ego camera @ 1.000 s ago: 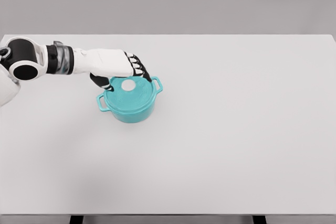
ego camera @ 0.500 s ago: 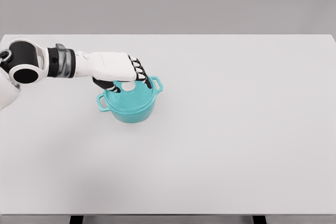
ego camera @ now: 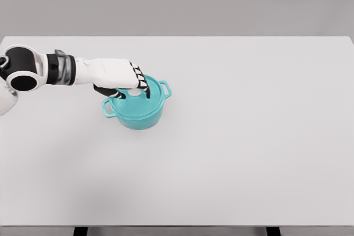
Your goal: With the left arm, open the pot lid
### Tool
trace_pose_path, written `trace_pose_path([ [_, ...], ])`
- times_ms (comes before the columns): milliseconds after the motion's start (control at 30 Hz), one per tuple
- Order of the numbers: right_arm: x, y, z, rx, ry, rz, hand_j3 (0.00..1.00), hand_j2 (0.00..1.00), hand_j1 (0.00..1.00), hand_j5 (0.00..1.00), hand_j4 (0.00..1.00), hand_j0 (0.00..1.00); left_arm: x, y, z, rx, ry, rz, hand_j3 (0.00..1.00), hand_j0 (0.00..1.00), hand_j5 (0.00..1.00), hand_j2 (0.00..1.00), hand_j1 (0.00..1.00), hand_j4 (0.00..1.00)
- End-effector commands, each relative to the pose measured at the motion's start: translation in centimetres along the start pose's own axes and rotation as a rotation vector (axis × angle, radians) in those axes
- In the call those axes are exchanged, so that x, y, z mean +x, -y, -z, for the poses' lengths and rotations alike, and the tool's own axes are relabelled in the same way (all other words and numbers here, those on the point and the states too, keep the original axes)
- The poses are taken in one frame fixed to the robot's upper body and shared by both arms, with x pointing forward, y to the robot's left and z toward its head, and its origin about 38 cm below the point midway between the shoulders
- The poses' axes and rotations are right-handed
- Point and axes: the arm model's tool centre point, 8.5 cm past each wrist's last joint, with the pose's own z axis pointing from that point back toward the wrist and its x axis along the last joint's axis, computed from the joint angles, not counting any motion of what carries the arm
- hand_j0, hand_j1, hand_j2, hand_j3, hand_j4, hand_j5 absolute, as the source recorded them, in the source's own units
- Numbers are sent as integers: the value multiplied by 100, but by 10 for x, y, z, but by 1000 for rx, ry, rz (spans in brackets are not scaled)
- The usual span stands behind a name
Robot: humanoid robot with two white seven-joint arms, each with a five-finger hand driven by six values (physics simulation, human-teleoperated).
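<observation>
A teal pot [ego camera: 136,119] with two side handles stands on the white table [ego camera: 249,136], left of the middle. Its teal lid [ego camera: 153,99] lies flat on the rim. My left hand [ego camera: 128,88] comes in from the left and sits on top of the lid. Its fingers [ego camera: 142,85] are curled down around the white knob [ego camera: 134,93], which is mostly hidden under the palm. The thumb reaches in from the near left side. My right arm does not show.
The table's far edge runs along the top and its front edge along the bottom of the head view. Nothing else stands on it besides the pot.
The left hand has come down and slightly back to the left over the lid, and its fingers have closed around the knob, which now is nearly covered. The pot has not moved.
</observation>
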Motion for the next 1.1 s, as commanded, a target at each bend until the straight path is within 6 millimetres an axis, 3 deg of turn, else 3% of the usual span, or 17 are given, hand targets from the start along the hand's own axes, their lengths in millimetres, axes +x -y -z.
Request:
trace_pose_path([
  [0,0,0,0,0,0,0,100,100,100,100,100,100,-1,0,-1,1,-3,-3,51,51,51,51,51,51],
  [167,0,0,0,0,0,0,100,100,100,100,100,100,0,0,0,1,-1,-4,33,33,33,33,33,33],
  [300,0,0,0,0,0,0,100,100,100,100,100,100,-3,-2,-6,1,-12,2,32,32,32,32,32,32],
  [400,0,0,0,0,0,0,100,100,100,100,100,100,-15,4,-31,-27,-68,4,30,30,30,30,30,30],
  [467,0,0,0,0,0,0,100,100,100,100,100,100,-28,0,-61,-45,-133,24,29,29,29,29,29,29],
  [600,0,0,0,0,0,0,100,100,100,100,100,100,-47,15,-110,-132,-264,44,29,29,29,29,29,29],
  [800,0,0,0,0,0,0,100,100,100,100,100,100,-72,47,-121,-242,-364,27,31,31,31,31,31,31],
  [867,0,0,0,0,0,0,100,100,100,100,100,100,-70,56,-110,-248,-346,6,36,36,36,36,36,36],
  [1000,0,0,0,0,0,0,100,100,100,100,100,100,-70,77,-85,-253,-314,-56,78,78,78,78,78,78],
  [1067,0,0,0,0,0,0,100,100,100,100,100,100,-78,89,-82,-263,-330,-102,91,91,91,91,91,91],
])
